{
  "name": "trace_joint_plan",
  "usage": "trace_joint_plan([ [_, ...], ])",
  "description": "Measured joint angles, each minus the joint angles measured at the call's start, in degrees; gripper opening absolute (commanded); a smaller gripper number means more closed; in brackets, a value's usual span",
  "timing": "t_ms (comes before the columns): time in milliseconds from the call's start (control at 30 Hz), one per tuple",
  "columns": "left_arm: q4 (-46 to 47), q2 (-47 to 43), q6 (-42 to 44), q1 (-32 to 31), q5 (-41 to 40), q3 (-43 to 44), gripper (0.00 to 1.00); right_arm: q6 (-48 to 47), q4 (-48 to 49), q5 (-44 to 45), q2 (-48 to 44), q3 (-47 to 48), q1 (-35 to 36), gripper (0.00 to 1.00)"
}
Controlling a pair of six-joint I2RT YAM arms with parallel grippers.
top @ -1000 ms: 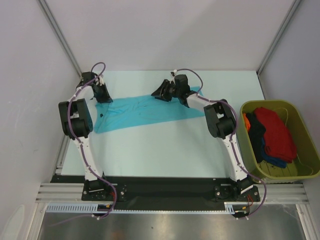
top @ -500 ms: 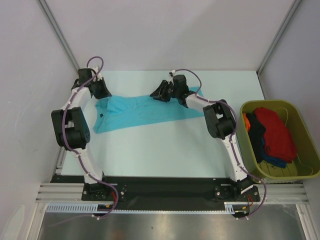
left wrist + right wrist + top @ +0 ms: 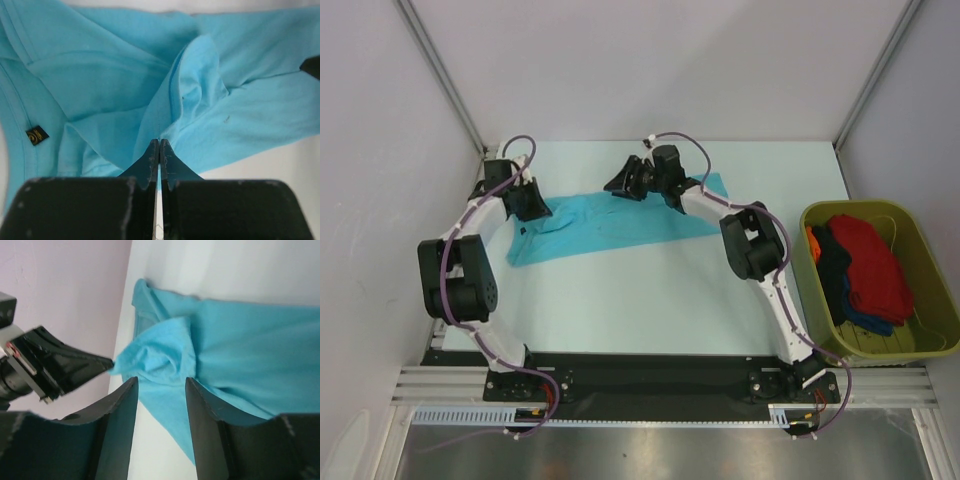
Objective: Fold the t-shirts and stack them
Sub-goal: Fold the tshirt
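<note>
1. Top view: a turquoise short-sleeved cloth t-shirt (image 3: 610,225) lies spread on the pale table (image 3: 650,300), well apart from the olive-green plastic tub (image 3: 817,290), on the tub's left-arm side. A heap of red, dark blue and orange shirts (image 3: 870,265) sits inside the tub. The left gripper (image 3: 532,208) is at the shirt end farthest from the tub. The right gripper (image 3: 620,185) is over the shirt's far edge, between the left gripper and the tub.

2. Left wrist view: the left gripper (image 3: 159,145) has its jaws pressed together, clamped on a raised ridge of the turquoise shirt (image 3: 100,80). A small dark label (image 3: 37,134) shows on the side that seems to face away from the tub.

3. Right wrist view: the right gripper (image 3: 160,382) has its jaws apart with nothing caught between them. The shirt (image 3: 250,340) lies below, bunched into a peak that runs to the tip of the left gripper (image 3: 107,362).

4. Likely risks:
   - The pinch looks thin, so a hard pull away from the tub could let the cloth slip free.
   - If the pinch took only one layer, the fold would probably come out crooked.
   - If the right gripper closes on the bunch, it may grab several layers at once.
   - The two grippers are near each other and could collide.
</note>
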Motion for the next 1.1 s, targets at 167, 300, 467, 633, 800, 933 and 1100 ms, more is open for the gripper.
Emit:
trace_joint_plan([
  [167, 1.44, -4.63, -0.68, -0.17, 0.0, -5.6, 0.03, -1.03, -0.37, -1.29, 5.25, 9.22, 0.94, 0.56],
  [300, 3.17, -6.82, -1.49, -0.17, 0.07, -9.4, 0.07, -0.5, -0.72, -2.05, 11.8, 16.74, 2.19, 0.56],
  [467, 4.2, -9.27, -2.01, -0.17, 0.17, -14.97, 0.13, 0.48, -1.25, -1.88, 14.56, 17.84, 3.17, 0.55],
  [633, 4.42, -9.38, -2.32, -0.17, 1.05, -17.33, 0.45, 0.72, -1.79, -1.75, 14.6, 17.77, 3.52, 0.54],
  [800, 4.39, -14.34, -3.17, -0.17, 1.7, -20.46, 0.73, 0.68, -2.32, -1.44, 12.5, 13.25, 3.34, 0.54],
  [933, 5.99, -20.52, -4.04, -0.17, 2.36, -20.13, 0.87, -0.04, -3.45, -1.73, 6.97, 5.22, 2.6, 0.54],
  [1100, 7.56, -10.8, -4.48, -0.17, 5.31, -9.31, 0.92, -2.78, -4.39, -2.64, -5.29, -8.81, -0.15, 0.54],
])
